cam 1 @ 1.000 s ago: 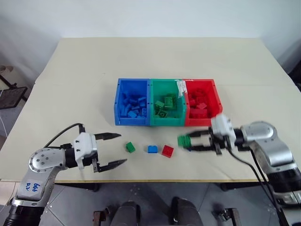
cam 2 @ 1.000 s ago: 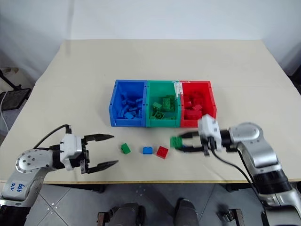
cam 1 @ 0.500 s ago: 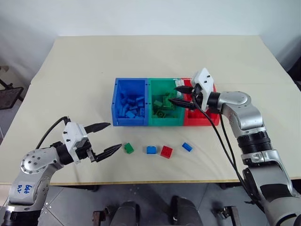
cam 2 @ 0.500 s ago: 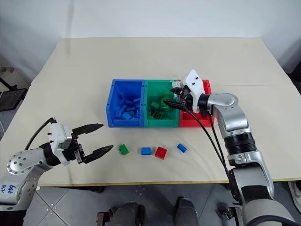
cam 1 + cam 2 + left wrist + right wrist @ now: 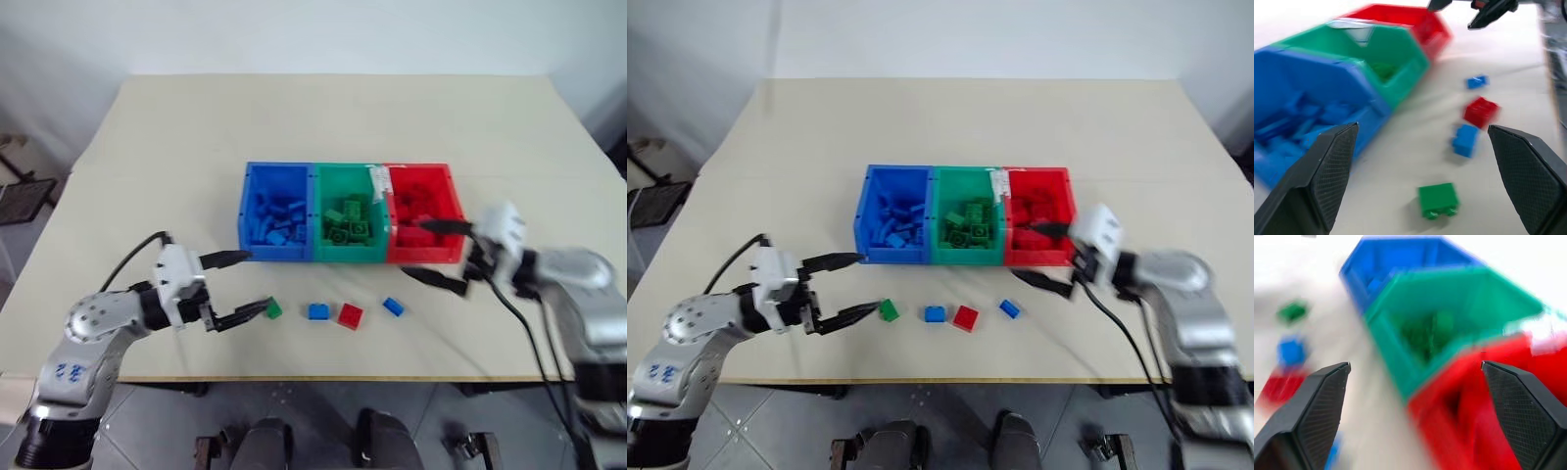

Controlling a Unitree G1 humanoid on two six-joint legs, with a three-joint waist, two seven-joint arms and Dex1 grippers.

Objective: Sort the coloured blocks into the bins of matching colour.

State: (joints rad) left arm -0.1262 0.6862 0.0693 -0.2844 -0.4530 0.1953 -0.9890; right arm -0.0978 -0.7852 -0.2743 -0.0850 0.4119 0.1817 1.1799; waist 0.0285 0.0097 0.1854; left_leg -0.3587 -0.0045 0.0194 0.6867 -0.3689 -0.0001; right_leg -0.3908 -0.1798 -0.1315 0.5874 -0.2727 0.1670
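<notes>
Three joined bins stand mid-table: blue (image 5: pixel 257 176), green (image 5: pixel 343 173) and red (image 5: pixel 443 178), each holding several blocks of its own colour. In front of them a green block (image 5: pixel 273 310), a blue block (image 5: pixel 317 311), a red block (image 5: pixel 350 314) and a second blue block (image 5: pixel 393 305) lie in a row. My left gripper (image 5: pixel 253 282) is open, its fingertips just left of the green block (image 5: pixel 1438 200). My right gripper (image 5: pixel 409 249) is open and empty, level with the red bin's front wall, above the rightmost blue block.
The beige table (image 5: pixel 323 117) stretches wide behind and beside the bins. Its front edge (image 5: pixel 323 377) runs close below the row of loose blocks. Black cables trail from both wrists.
The right gripper carried a green block from the table to the green bin, opened, and swung back right and down in front of the red bin, empty. The left gripper edged toward the green block.
</notes>
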